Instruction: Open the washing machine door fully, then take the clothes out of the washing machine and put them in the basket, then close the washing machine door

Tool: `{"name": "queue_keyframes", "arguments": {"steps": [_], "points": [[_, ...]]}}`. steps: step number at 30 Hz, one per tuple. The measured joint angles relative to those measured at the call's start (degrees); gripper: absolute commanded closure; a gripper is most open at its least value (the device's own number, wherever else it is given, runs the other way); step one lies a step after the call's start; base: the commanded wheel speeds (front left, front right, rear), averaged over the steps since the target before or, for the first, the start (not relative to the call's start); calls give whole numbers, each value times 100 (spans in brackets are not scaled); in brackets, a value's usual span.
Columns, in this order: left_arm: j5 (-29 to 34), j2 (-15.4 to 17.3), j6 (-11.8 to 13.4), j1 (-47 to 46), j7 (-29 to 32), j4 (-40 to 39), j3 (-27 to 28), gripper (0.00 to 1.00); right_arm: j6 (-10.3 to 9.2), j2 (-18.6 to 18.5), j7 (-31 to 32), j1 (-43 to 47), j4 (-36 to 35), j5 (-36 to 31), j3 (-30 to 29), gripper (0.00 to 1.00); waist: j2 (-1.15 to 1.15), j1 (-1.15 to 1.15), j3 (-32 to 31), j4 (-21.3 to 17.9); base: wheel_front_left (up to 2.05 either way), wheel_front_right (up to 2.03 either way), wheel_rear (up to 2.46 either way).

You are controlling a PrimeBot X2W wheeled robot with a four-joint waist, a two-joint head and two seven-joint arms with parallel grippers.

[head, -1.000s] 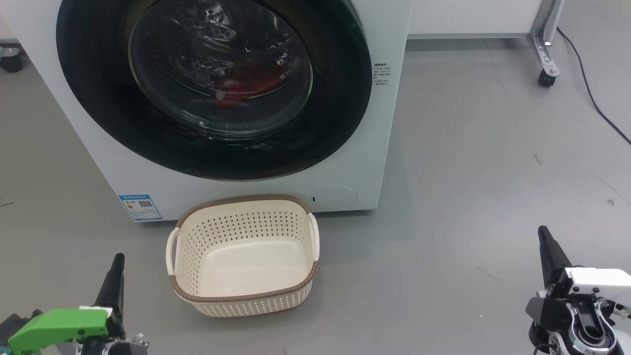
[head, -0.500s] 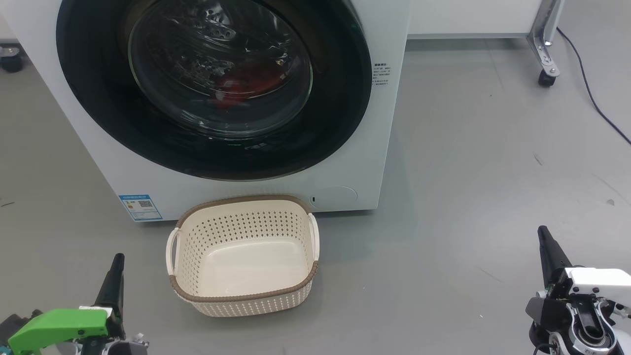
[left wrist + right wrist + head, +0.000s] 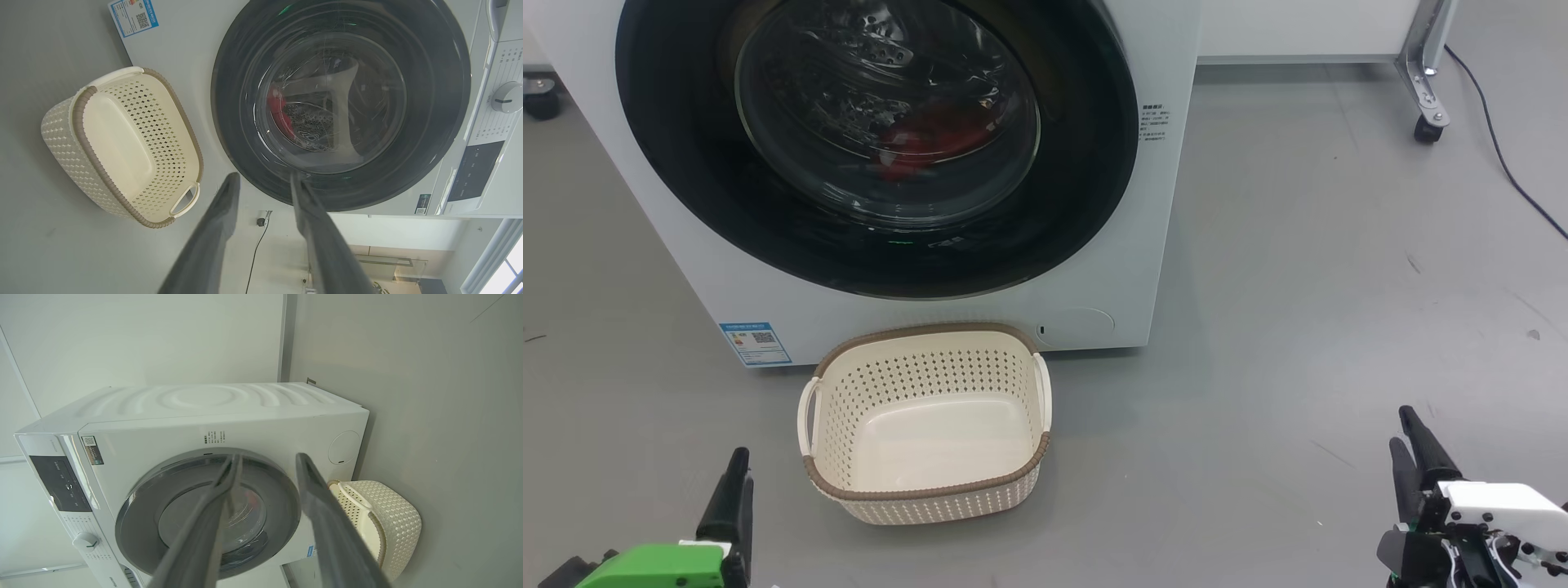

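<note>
The white washing machine (image 3: 1168, 245) fills the upper left of the head view. Its round black door (image 3: 686, 180) is closed. Red clothes (image 3: 931, 143) show through the glass bowl. The cream basket (image 3: 931, 506) stands empty on the floor just in front of the machine. My left gripper (image 3: 737, 483) is low at the left, beside the basket, and my right gripper (image 3: 1405, 445) is low at the far right. In the left wrist view the left gripper (image 3: 264, 179) is open and holds nothing, pointing at the door (image 3: 433, 122). The right gripper (image 3: 269, 459) is likewise open before the door (image 3: 135, 522).
A metal frame leg on a caster (image 3: 1425, 90) and a black cable (image 3: 1499, 139) lie at the far right. Another caster (image 3: 539, 100) sits at the far left. Grey floor (image 3: 1298, 286) stretches to the right of the machine. The control panel and knob (image 3: 504, 98) top the machine's front.
Both grippers have gone from shut to open and have sunk lower in the head view. The door, clothes and basket have not moved.
</note>
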Motion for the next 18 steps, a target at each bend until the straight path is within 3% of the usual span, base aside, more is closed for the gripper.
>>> {"name": "queue_keyframes", "arguments": {"steps": [18], "points": [[186, -4, -1, -46, -212, -53, -151, 0, 0, -11, -165, -24, -64, -168, -1, 0, 0, 0, 17, -14, 0, 0, 0]]}}
